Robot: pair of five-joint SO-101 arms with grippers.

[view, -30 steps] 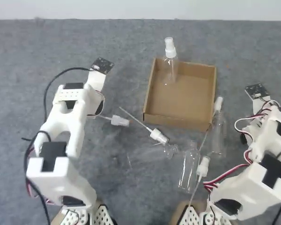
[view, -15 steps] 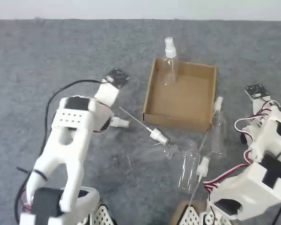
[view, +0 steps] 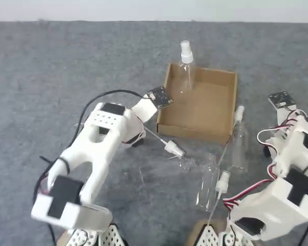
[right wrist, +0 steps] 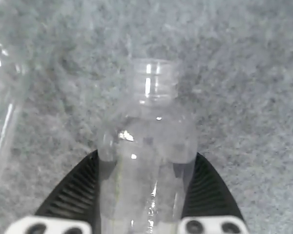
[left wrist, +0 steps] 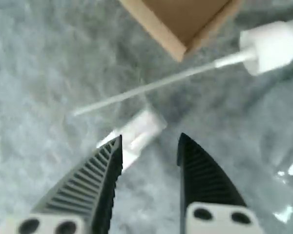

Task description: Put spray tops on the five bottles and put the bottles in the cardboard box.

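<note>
A capped bottle (view: 186,66) stands at the far edge of the cardboard box (view: 215,77). In front of the box three clear bottles lie on the mat: one (view: 164,169), one open-necked (view: 208,179) and one also uncapped. A loose spray top (view: 174,149) with a long tube lies by the box's near corner. My left gripper (left wrist: 150,139) is open just above a second loose spray top (left wrist: 136,134). My right gripper (right wrist: 146,156) is shut on an uncapped clear bottle (right wrist: 149,126), a finger on each side.
Another spray top (view: 223,182) rests beside the open-necked bottle. The left arm (view: 110,128) reaches across the mat's middle toward the box corner (left wrist: 178,24). The right arm (view: 292,154) stands at the right edge. Grey mat lies open at the left and back.
The left arm has swung right toward the box and now covers the spray top it was beside. The right arm has kept still.
</note>
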